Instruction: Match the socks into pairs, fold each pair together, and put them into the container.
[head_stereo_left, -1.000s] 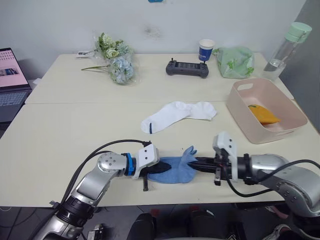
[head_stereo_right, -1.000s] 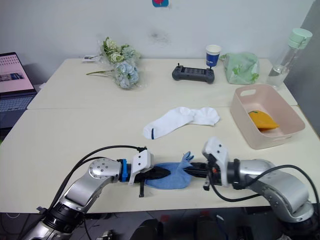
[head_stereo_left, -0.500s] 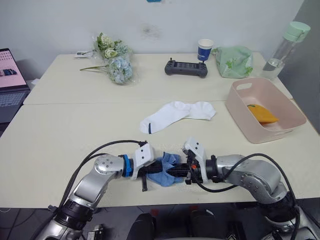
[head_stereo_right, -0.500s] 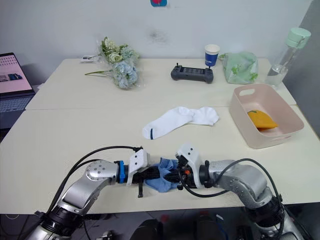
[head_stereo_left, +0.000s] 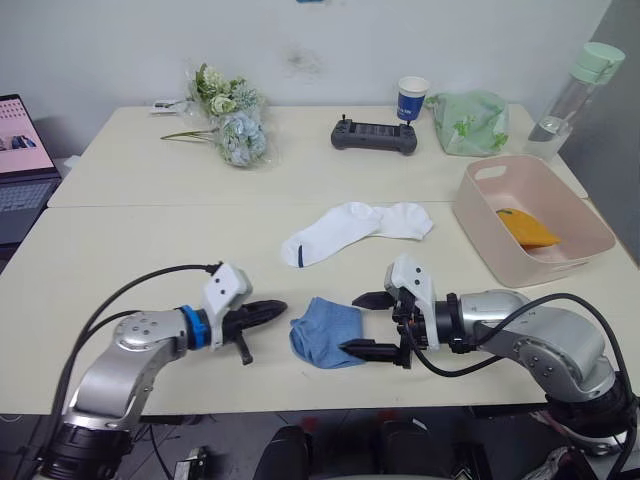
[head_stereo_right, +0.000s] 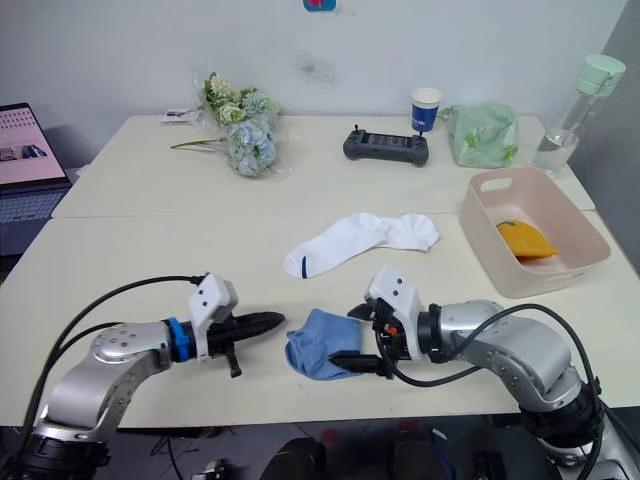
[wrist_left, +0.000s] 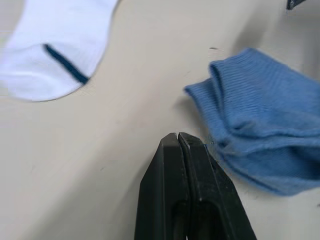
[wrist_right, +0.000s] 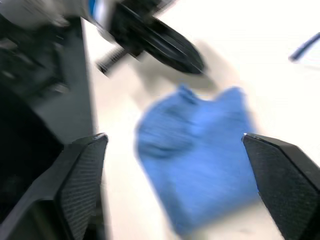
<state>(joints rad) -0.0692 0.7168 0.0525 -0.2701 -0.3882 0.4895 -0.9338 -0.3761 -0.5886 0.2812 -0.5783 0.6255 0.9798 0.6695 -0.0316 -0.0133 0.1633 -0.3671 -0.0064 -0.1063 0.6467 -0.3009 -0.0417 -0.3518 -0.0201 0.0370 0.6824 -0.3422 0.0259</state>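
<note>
Left hand (head_stereo_left: 272, 308) pressed together and empty, just left of the folded light blue pair (head_stereo_left: 327, 332) lying free near the bench (head_stereo_left: 120, 250) front edge; judged released so the right hand (head_stereo_left: 366, 324), spread wide at the bundle's right edge, can take it. Bundle compact, long axis roughly left-right, fold toward the left hand. White socks (head_stereo_left: 350, 229) lying behind, overlapping, long axis left-right; pink container (head_stereo_left: 480, 215) far right, holding the orange pair (head_stereo_left: 526, 228).
</note>
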